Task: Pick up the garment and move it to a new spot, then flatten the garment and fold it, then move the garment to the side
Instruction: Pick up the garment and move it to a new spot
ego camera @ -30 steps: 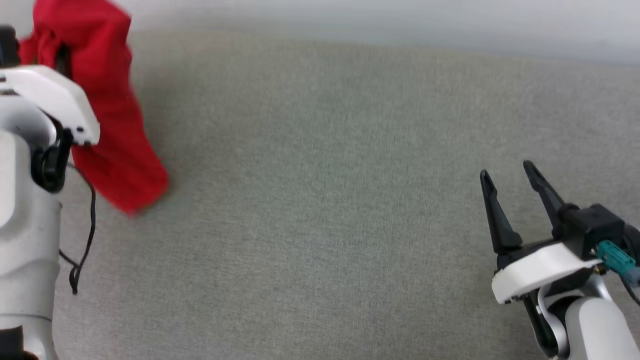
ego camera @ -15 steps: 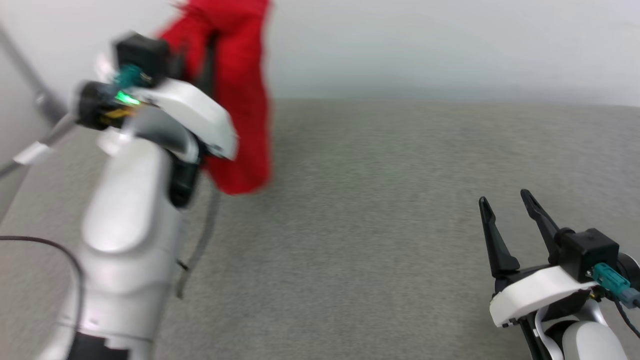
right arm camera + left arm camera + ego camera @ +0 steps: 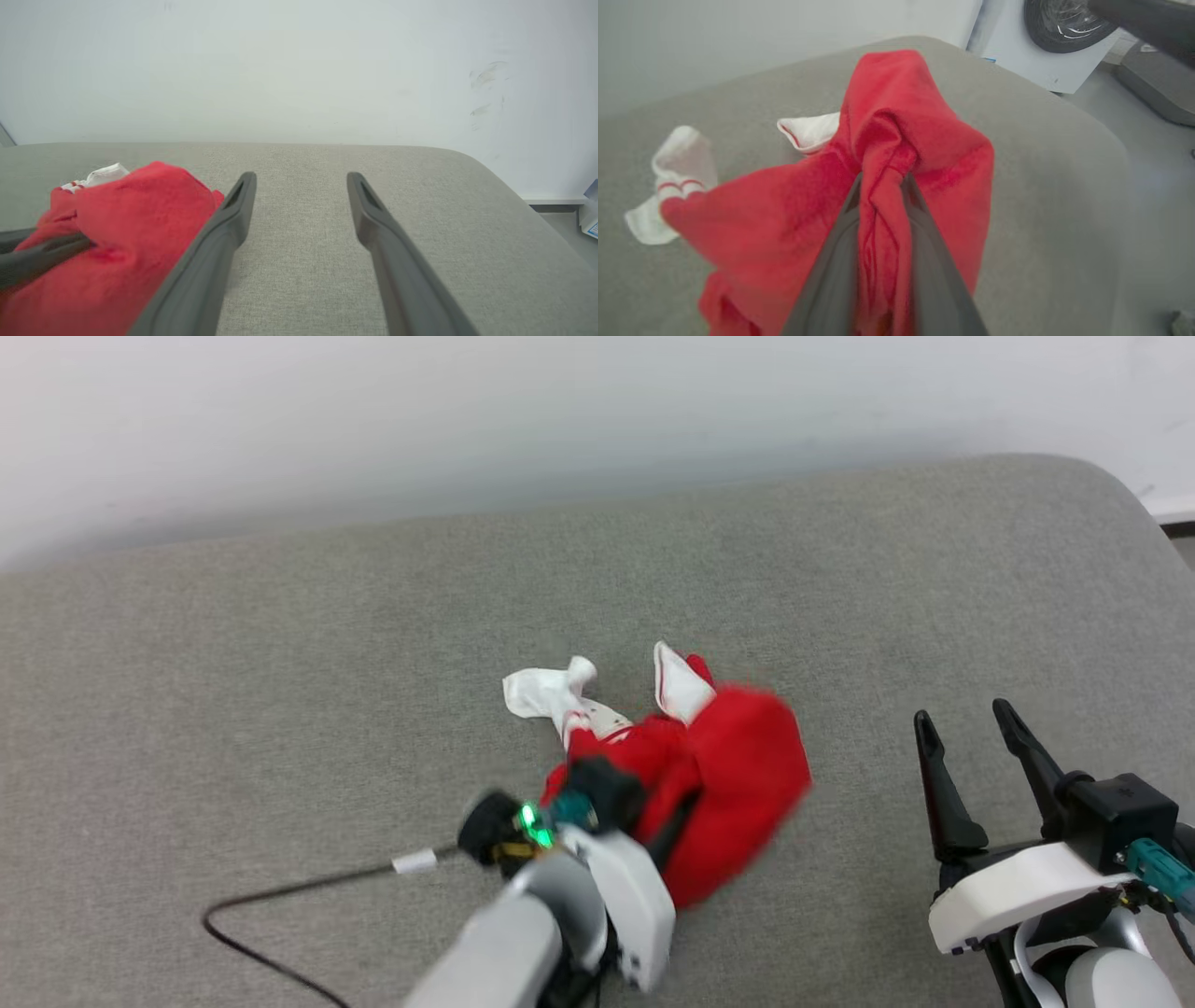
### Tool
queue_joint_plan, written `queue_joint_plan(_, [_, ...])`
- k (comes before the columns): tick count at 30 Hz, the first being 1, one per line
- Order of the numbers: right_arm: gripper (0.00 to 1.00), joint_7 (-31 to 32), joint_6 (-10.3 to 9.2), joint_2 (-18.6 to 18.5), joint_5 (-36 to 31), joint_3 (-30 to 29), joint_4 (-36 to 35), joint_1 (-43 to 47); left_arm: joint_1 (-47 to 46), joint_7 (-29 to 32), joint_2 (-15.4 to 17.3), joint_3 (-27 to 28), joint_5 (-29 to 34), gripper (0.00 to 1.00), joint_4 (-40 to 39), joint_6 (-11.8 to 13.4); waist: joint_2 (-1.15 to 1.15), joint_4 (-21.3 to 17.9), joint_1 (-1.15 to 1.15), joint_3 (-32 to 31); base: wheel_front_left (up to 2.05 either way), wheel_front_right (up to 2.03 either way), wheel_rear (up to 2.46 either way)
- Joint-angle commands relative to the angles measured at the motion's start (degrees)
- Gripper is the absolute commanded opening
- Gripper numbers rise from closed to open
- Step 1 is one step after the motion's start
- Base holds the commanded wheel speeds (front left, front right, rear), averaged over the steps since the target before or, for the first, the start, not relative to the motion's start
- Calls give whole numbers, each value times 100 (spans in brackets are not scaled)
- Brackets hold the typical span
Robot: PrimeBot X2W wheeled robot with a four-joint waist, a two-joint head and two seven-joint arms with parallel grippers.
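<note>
Evidently the moving step was in hand: the left end effector (image 3: 883, 183), nearly closed, pinched a fold of the red jersey T-shirt with white sleeves (image 3: 738, 775), bunched at the middle of the grey fabric-covered table (image 3: 280, 663). The right end effector (image 3: 963, 714) stood open and empty, near right. The next move probably called for release, then flattening.

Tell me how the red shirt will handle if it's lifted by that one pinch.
Probably floppy: the garment bunches and drapes around the left gripper. Likely light, since one narrow pinch holds a fold. Its white sleeves would likely trail loose.
</note>
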Motion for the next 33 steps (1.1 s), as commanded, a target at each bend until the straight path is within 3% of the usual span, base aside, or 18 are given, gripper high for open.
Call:
queue_joint_plan(1, [100,-29,-4,25,29,-7,-21,27,240,22,25,-172,-45,0,24,-6,0,-64,1,96,0,0,0])
queue_joint_plan(3, [100,-50,-4,24,34,-26,-9,26,566,11,15,-416,-133,4,89,-9,0,-52,1,118,0,0,0])
queue_joint_plan(4, [100,-59,-4,25,34,-47,-6,20,685,-15,11,-493,-157,40,103,-10,0,-30,1,136,0,0,0])
queue_joint_plan(5, [100,-59,-4,26,38,-68,-9,13,750,-56,3,-561,-161,100,91,-10,0,11,1,149,0,0,0])
queue_joint_plan(11, [100,-52,-4,23,-13,-184,-33,-48,620,-742,-33,-716,-79,100,-280,94,0,344,1,129,0,0,0])
queue_joint_plan(19, [100,36,-4,24,-93,-321,-87,44,333,-1352,-30,-311,-134,100,-916,662,0,671,1,-132,0,0,0])
queue_joint_plan(29, [100,181,-4,22,-113,-414,-207,375,843,-1433,788,937,-368,100,-1203,1587,0,822,1,-494,0,0,0])
queue_joint_plan(33, [100,227,-4,23,-69,-409,-244,516,1266,-1411,1128,1260,-447,100,-1348,1831,0,788,1,-607,0,0,0])
